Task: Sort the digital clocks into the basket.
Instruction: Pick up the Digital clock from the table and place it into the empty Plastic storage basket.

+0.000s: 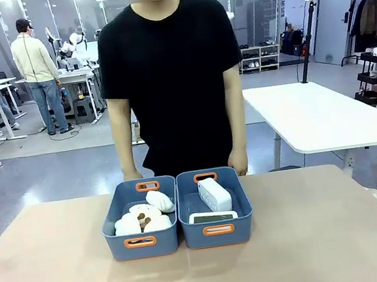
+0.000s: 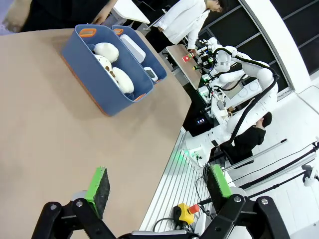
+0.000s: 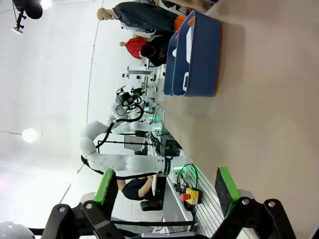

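Two blue baskets stand side by side at the table's far middle. The right basket holds both digital clocks: one white clock leans upright at the back, the other clock lies flat at the front with its display up. The left basket holds white paw-shaped plush pieces. In the left wrist view the baskets lie far ahead of my open left gripper. My right gripper is open too, with the baskets well beyond it. Both grippers hold nothing.
A person in a black shirt stands at the far edge, hands resting just behind the baskets. The tan tabletop is bare in front of and beside the baskets. A white table stands behind at right.
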Controlling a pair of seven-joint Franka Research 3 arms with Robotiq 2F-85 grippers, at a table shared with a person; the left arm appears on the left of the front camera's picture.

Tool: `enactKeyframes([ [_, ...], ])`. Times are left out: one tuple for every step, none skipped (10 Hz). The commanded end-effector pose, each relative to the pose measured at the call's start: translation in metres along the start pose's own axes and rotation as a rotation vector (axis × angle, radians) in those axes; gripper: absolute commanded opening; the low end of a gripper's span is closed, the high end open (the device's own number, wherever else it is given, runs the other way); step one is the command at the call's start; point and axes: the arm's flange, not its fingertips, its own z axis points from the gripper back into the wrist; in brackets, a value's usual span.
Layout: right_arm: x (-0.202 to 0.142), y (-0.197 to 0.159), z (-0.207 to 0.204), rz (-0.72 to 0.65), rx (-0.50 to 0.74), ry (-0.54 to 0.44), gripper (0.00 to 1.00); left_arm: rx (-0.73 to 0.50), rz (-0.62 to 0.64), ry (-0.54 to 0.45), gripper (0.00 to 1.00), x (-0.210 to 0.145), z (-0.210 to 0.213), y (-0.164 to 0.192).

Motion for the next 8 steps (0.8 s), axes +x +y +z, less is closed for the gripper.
enactKeyframes([
  [0.0005, 0.0041, -0.0004, -0.024, -0.007, 0.000, 1.00, -0.006, 0.000, 0.005, 1.00, -0.0023, -0.0007, -0.0040],
  [0.0005, 0.0041, -0.0004, -0.024, -0.007, 0.000, 1.00, -0.006, 0.000, 0.005, 1.00, -0.0023, -0.0007, -0.0040],
  [0.0005, 0.0041, -0.0004, -0.024, -0.007, 0.000, 1.00, -0.006, 0.000, 0.005, 1.00, -0.0023, -0.0007, -0.0040],
  [0.0005, 0.0041, -0.0004, -0.024, -0.007, 0.000, 1.00, -0.006, 0.000, 0.005, 1.00, -0.0023, -0.0007, -0.0040],
  [0.0005, 0.0041, -0.0004, -0.024, -0.007, 0.000, 1.00, -0.006, 0.000, 0.005, 1.00, -0.0023, -0.0007, -0.0040],
  [0.0005, 0.0041, -0.0004, -0.024, -0.007, 0.000, 1.00, -0.006, 0.000, 0.005, 1.00, -0.0023, -0.0007, -0.0040],
  [0.0005, 0.0041, -0.0004, -0.024, -0.007, 0.000, 1.00, -0.006, 0.000, 0.005, 1.00, -0.0023, -0.0007, -0.0040],
  [0.0005, 0.0041, -0.0004, -0.024, -0.007, 0.000, 1.00, -0.006, 0.000, 0.005, 1.00, -0.0023, -0.0007, -0.0040],
])
